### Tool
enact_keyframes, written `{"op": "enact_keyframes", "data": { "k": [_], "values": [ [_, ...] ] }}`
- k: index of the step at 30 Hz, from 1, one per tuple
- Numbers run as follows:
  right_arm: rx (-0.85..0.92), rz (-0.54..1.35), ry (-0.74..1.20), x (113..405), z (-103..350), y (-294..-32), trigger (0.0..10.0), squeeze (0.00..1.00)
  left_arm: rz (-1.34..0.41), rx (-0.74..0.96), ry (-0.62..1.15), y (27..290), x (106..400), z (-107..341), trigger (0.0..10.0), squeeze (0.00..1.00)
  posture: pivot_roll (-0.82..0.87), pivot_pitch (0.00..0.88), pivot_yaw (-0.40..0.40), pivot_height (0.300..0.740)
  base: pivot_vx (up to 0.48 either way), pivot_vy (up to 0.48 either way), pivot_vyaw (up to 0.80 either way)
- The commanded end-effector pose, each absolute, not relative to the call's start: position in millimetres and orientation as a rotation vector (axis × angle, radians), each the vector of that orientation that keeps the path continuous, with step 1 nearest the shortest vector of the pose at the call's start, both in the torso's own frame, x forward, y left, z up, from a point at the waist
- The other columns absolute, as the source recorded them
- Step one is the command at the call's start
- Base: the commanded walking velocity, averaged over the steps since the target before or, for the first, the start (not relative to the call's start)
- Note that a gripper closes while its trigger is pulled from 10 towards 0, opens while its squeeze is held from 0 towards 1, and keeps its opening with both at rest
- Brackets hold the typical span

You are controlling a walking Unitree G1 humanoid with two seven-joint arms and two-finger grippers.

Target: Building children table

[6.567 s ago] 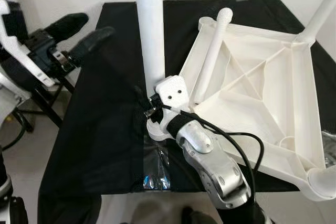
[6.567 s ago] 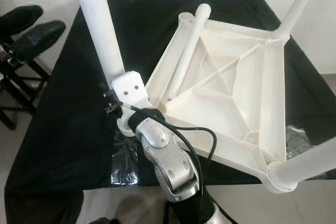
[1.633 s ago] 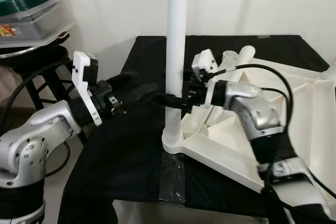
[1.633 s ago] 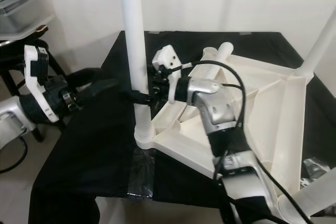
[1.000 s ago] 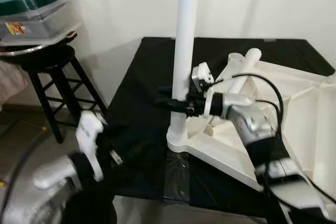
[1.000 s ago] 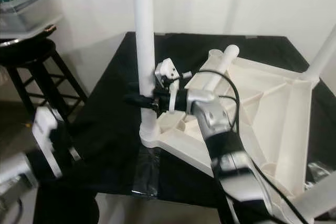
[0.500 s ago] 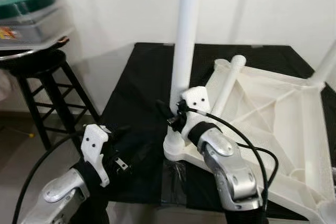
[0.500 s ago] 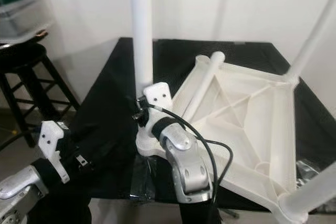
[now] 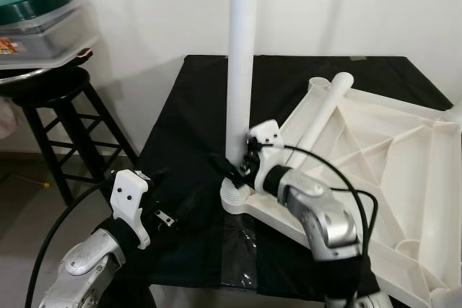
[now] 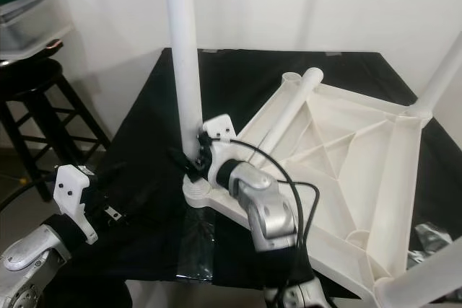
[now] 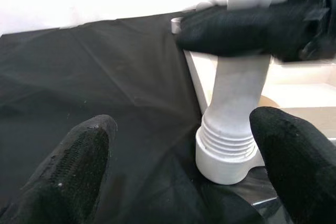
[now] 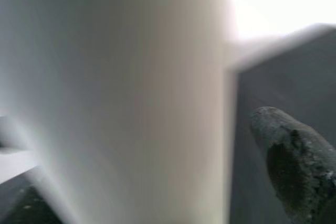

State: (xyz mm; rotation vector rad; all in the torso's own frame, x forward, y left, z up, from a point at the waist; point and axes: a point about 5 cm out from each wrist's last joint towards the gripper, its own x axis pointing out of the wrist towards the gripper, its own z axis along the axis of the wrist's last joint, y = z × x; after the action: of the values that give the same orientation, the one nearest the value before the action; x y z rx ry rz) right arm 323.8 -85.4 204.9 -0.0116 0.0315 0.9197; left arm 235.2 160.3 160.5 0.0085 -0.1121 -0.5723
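children's table top [image 9: 375, 156]: white plastic, upside down on black cloth [image 9: 188, 120] over work surface, ribbed underside up. upright leg [image 9: 240, 63] seated in threaded corner socket [image 11: 227, 153] at near left corner. loose leg [image 9: 321, 117] lying across underside. right gripper [image 9: 229, 167] open around upright leg just above socket. left gripper [image 11: 178, 166] low at cloth's near left edge, fingers [image 11: 79, 161] spread apart, holding nothing, facing socket. black stool [image 9: 61, 117] with green-lidded container [image 9: 32, 9] at left.
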Motion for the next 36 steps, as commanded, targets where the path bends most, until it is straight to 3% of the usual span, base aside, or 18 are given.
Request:
{"op": "enact_keyframes", "data": {
  "k": [1,14,15,16,31,32,33,34,35,36],
  "values": [
    [-0.001,1.115,-0.014,328,216,-95,10.0,0.0,-0.577,0.023,-0.101,160,235,156,10.0,0.0,0.02,0.031,0.01,0.74,0.0,0.0,0.0],
    [-0.006,1.411,0.047,345,227,-110,10.0,0.0,-0.589,0.018,-0.111,156,230,153,10.0,0.0,0.04,0.042,0.001,0.74,0.0,0.0,0.0],
    [0.002,1.439,0.059,348,224,-111,2.5,0.0,-0.594,0.019,-0.112,155,229,152,10.0,0.0,0.04,0.047,-0.001,0.74,0.0,0.0,0.0],
    [0.011,1.469,0.076,350,221,-111,0.0,0.0,-0.597,0.019,-0.112,155,229,153,10.0,0.0,0.05,0.051,-0.002,0.74,0.0,0.0,0.0],
    [0.009,1.435,0.115,347,206,-114,0.0,0.0,-0.61,0.003,-0.117,153,227,154,10.0,0.0,0.03,0.077,-0.011,0.74,0.0,0.0,0.0],
    [0.003,1.313,0.161,340,193,-107,0.0,0.0,-0.616,-0.005,-0.118,153,227,155,10.0,0.0,0.01,0.094,-0.023,0.74,0.0,0.0,0.0],
    [-0.008,0.928,0.239,334,170,-91,0.0,0.0,-0.621,-0.009,-0.118,154,227,156,10.0,0.0,0.0,0.109,-0.02,0.74,0.0,0.0,0.0],
    [-0.008,0.928,0.239,334,170,-91,0.0,0.0,-0.621,-0.009,-0.118,154,227,156,10.0,0.0,0.0,0.109,-0.02,0.74,0.0,0.0,0.0],
    [-0.021,0.739,0.28,307,154,-76,0.0,0.0,-0.624,-0.012,-0.119,156,227,157,10.0,0.0,0.0,0.121,-0.014,0.74,0.0,0.0,0.0],
    [-0.021,0.739,0.28,307,154,-76,0.0,0.0,-0.624,-0.012,-0.119,156,227,157,10.0,0.0,0.0,0.121,-0.014,0.74,0.0,0.0,0.0]
  ]
}}
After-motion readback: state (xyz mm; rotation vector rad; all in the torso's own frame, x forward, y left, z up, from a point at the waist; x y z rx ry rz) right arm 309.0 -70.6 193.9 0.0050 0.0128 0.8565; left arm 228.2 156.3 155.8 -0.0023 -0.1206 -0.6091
